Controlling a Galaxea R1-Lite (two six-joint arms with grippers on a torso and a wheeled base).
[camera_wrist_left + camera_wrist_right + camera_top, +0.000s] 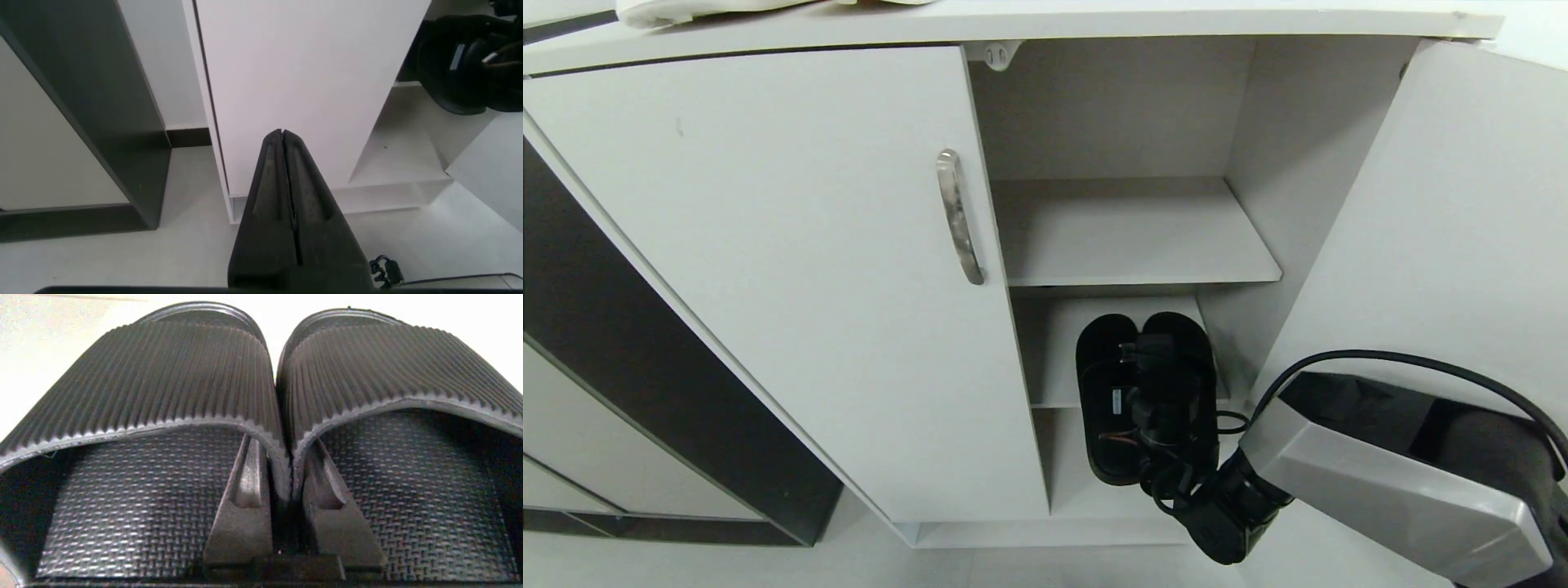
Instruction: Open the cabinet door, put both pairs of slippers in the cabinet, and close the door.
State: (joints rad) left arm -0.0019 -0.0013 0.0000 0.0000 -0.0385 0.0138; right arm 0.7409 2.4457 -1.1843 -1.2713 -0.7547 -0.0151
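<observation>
A pair of black slippers (pixel 1101 384) hangs side by side in the white cabinet's open right half, over its lower shelf (pixel 1054 351). My right gripper (pixel 1143 351) is shut on the pair. In the right wrist view each finger (pixel 243 494) sits under one ribbed strap (pixel 188 376), and together they pinch the two touching inner walls. The cabinet's right door (pixel 1445 229) stands open and the left door (pixel 768 269) is closed. My left gripper (pixel 282 143) is shut on nothing, low in front of the closed left door, with the slippers (pixel 470 65) off to one side.
The upper shelf (pixel 1127 229) is bare. A metal handle (pixel 960 216) runs down the closed door's edge. A dark panel (pixel 645 367) flanks the cabinet on the left. Pale cloth (pixel 686 8) lies on the cabinet top. Light floor (pixel 122 253) lies below.
</observation>
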